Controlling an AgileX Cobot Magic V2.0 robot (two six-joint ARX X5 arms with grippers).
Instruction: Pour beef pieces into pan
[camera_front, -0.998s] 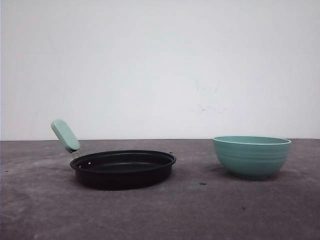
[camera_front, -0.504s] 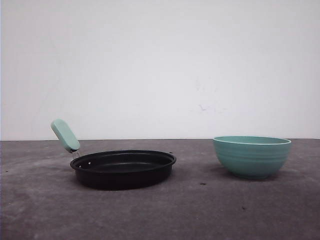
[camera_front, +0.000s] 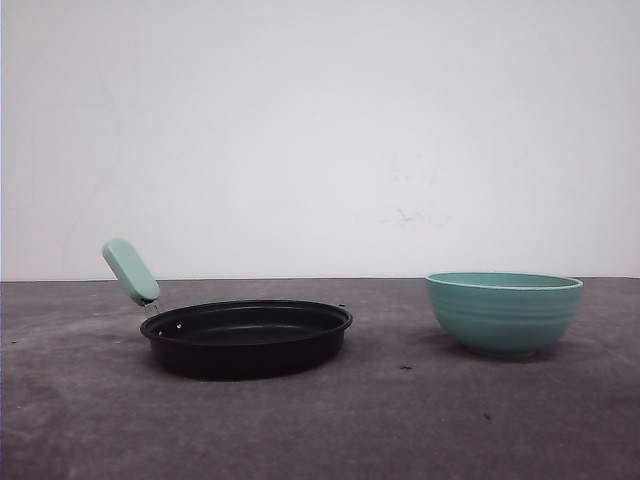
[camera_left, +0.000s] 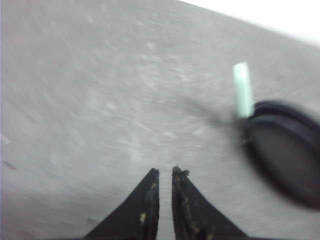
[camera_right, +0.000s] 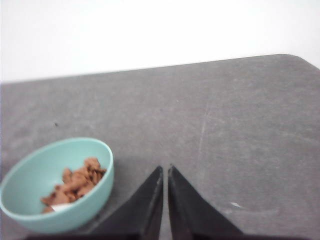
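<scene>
The black pan (camera_front: 245, 338) sits left of centre on the table, its mint-green handle (camera_front: 130, 270) angled up to the left. In the blurred left wrist view the pan (camera_left: 285, 155) lies off to one side of my left gripper (camera_left: 166, 172), well apart from it. The jaws stand almost together with nothing between them, above bare table. The beef pieces (camera_right: 75, 184) lie as a reddish-brown heap inside a teal bowl (camera_right: 85, 210). My right gripper (camera_right: 165, 168) hovers just beside that bowl, shut and empty.
The teal bowl (camera_front: 503, 313) stands on the right of the grey table (camera_front: 400, 420), about a pan's width from the pan. A white wall rises behind the table's far edge. A few dark specks dot the table between the two vessels.
</scene>
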